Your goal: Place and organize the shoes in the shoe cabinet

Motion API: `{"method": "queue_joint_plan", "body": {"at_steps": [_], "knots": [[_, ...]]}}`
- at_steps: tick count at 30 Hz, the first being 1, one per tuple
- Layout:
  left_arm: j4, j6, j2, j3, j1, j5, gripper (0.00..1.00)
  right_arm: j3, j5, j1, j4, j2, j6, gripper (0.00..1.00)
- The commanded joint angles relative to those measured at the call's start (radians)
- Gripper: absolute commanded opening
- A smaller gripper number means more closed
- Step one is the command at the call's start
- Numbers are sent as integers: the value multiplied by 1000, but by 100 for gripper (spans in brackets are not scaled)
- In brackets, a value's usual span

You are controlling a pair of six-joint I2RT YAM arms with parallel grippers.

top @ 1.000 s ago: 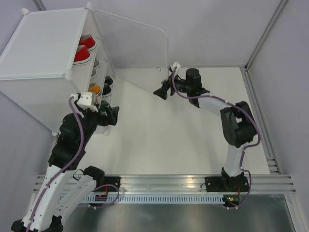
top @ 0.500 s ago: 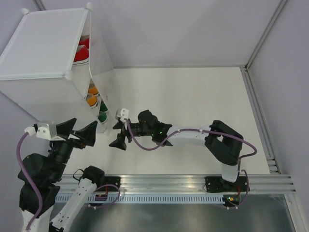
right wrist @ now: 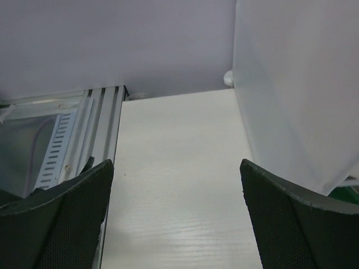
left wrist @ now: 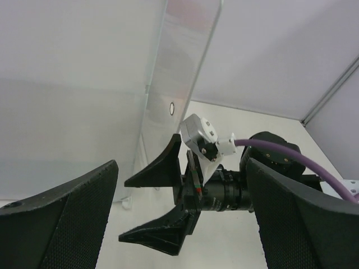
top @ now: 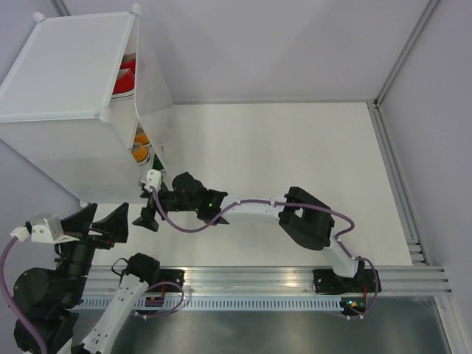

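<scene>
While the left gripper (top: 103, 219) hangs wide open with nothing between its fingers, the cabinet (top: 66, 81) stands ahead of it and higher up, with its door (top: 153, 96) nearly shut. The shoes show at the cabinet's front, all inside on the shelves and well apart from this gripper. A red one (top: 124, 80) is highest, an orange one (top: 140, 139) is lower, and a green one (top: 156, 161) is nearest the gripper. From the left wrist, the small hole (left wrist: 171, 107) in the door sits just above the other arm's fingers.

The right gripper (top: 145, 208) is just to the right of the left one and faces it. Its jaws are spread wide and empty, near the cabinet's lower front corner, though contact cannot be told. Its own camera shows bare table (right wrist: 174, 168) between its fingers, with the cabinet wall beside the right-hand finger.
</scene>
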Motion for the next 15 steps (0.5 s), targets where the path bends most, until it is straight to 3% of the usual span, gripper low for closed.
{"method": "queue_joint_plan", "body": {"at_steps": [1,3,7,10,12,15], "knots": [[-51,-33,-14,33,2,-37,97,-121,50,63,-73,-114,-46,97],[-59,-33,-16,38,2,-40,97,-202,115,93,-93,-205,-55,97],[-71,-32,-17,38,2,-54,97,-412,419,115,-135,-375,-37,97],[-77,-23,-14,32,2,-68,97,-453,602,114,-176,-429,-57,97],[-80,-18,-13,33,3,-75,97,-444,638,95,-196,-431,-57,98],[-86,-18,-11,35,0,-77,97,-413,571,31,-180,-408,-39,98]]}}
